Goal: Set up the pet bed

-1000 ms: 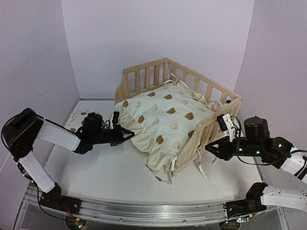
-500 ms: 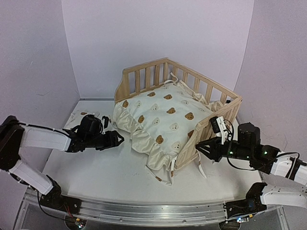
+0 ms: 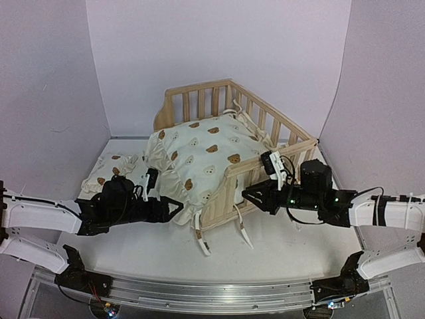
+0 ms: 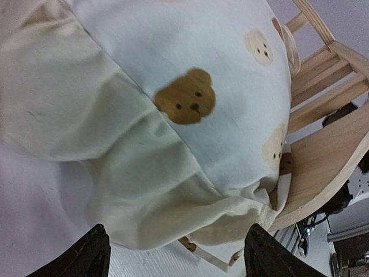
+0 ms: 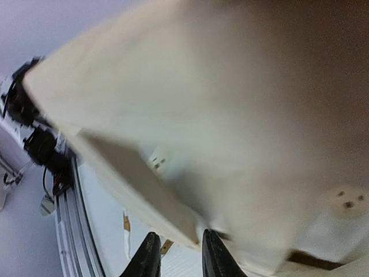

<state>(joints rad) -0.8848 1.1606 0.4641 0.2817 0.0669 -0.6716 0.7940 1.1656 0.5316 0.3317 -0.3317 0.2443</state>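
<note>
The pet bed's pine frame [image 3: 271,123] stands mid-table, its slatted rails at the back and right. The cream bear-print cushion [image 3: 206,149] bulges over it, and its ruffle spills off the front left. Two ties [image 3: 200,242] trail onto the table. The small matching pillow [image 3: 106,171] lies at the left. My left gripper [image 3: 174,207] is open just in front of the ruffle [image 4: 144,190], its fingertips [image 4: 95,254] wide apart and holding nothing. My right gripper [image 3: 249,197] is partly open at the top rail of the frame's front board [image 5: 144,199], which shows blurred.
Lavender walls close in the table at the back and on both sides. A metal rail [image 3: 199,296] runs along the near edge, between the arm bases. Bare white tabletop [image 3: 279,259] lies in front of the bed.
The frame and cushion have swung left and back, with my right gripper moving left on the frame. My left gripper has let go of the ruffle, opened and moved toward the front.
</note>
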